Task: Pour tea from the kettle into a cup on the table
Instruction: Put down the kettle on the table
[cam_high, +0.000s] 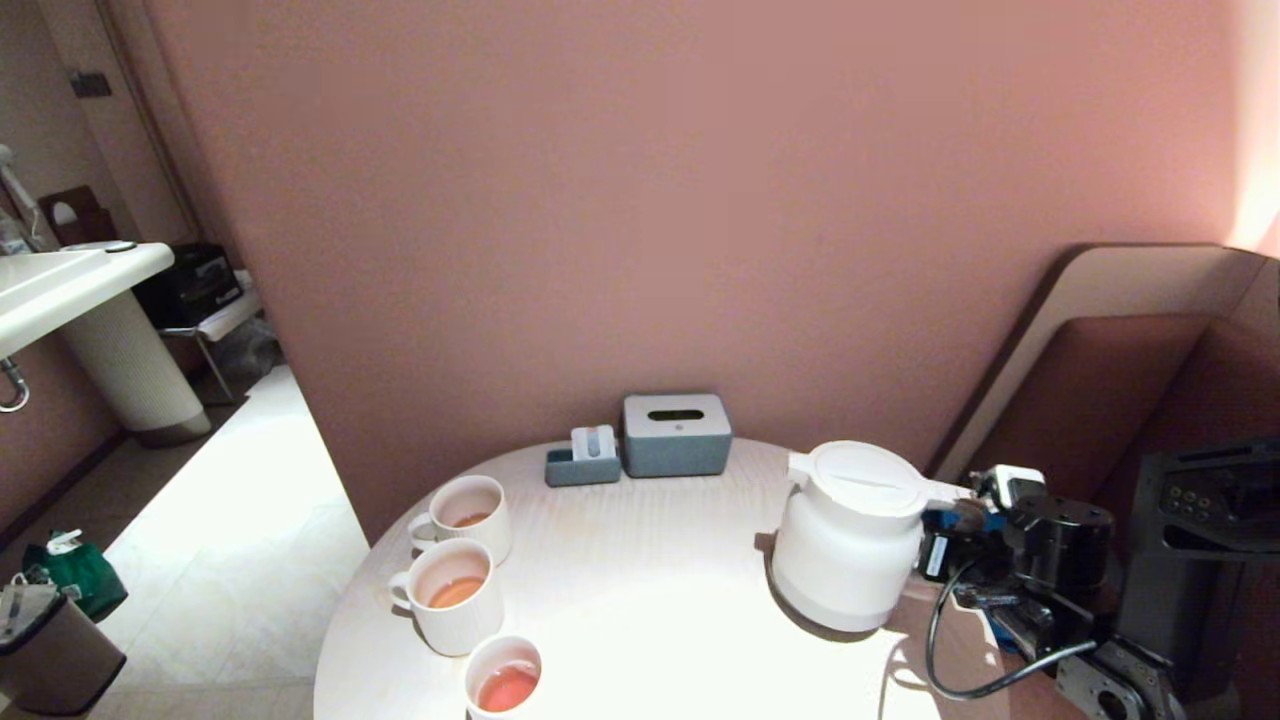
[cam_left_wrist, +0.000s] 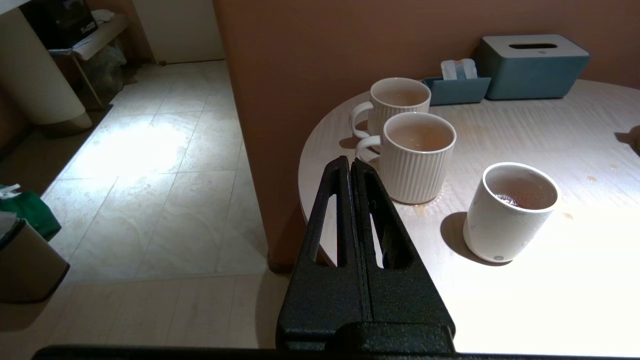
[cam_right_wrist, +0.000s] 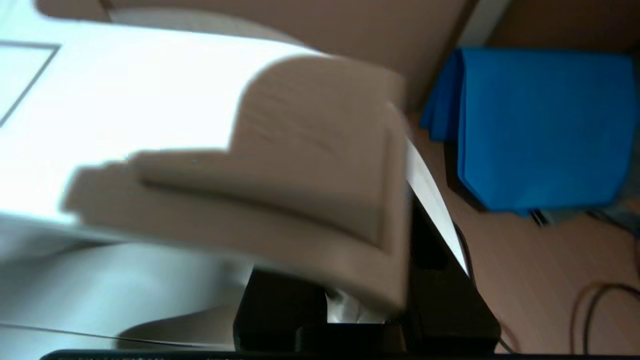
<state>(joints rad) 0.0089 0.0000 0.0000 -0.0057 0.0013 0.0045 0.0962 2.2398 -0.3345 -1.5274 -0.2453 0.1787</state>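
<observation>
White kettle (cam_high: 850, 545) upright just above the table (cam_high: 640, 560), handle clamped in right gripper (cam_high: 955, 520).

The table (cam_high: 640, 560) carries two ribbed mugs with handles (cam_high: 470, 515) (cam_high: 452, 595), and one small handleless cup (cam_high: 503, 675). All three drinking vessels contain tea (cam_high: 508, 686). One grey tissue box (cam_high: 676, 434) and one small blue holder (cam_high: 582, 462) stand by the wall.

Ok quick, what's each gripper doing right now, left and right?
Left gripper: shut, empty, hanging off the table's edge near the mugs.
Right gripper: shut on the kettle's handle.
</observation>
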